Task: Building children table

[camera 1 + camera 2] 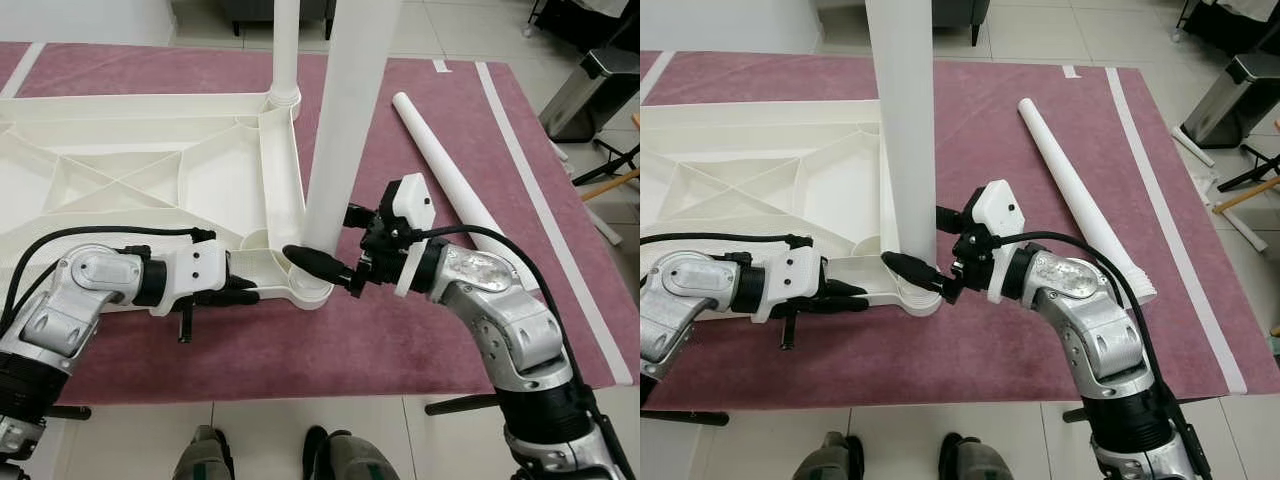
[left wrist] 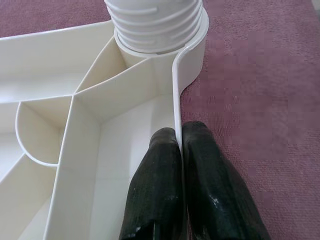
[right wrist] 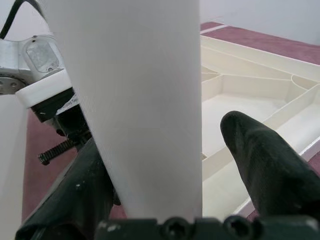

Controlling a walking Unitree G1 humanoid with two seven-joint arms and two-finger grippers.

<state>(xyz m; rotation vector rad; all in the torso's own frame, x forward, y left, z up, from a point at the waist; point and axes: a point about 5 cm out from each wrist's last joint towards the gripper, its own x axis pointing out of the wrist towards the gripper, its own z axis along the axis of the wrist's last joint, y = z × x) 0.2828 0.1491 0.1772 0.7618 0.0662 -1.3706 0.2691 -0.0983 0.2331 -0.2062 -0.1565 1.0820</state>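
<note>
Step judged: leg being screwed into corner socket.

- Rug [image 1: 420, 340]: carries all parts.
- Tabletop [image 1: 150, 170]: lies upside down on rug, ribs up; rib compartments seen bare.
- Upright leg [image 1: 350, 130]: stands in near corner socket [image 2: 192, 50]; thread seen partly out, so not judged seated. Leg best kept vertical, turned without forcing.
- Second leg [image 1: 285, 50]: upright at far corner.
- Spare leg [image 1: 450, 170]: lies beside tabletop.
- Right pincer [image 3: 165, 165]: fingers open around upright leg base.
- Left pincer [image 2: 180, 165]: pinched on tabletop rim beside socket; rim to be held steady.
</note>
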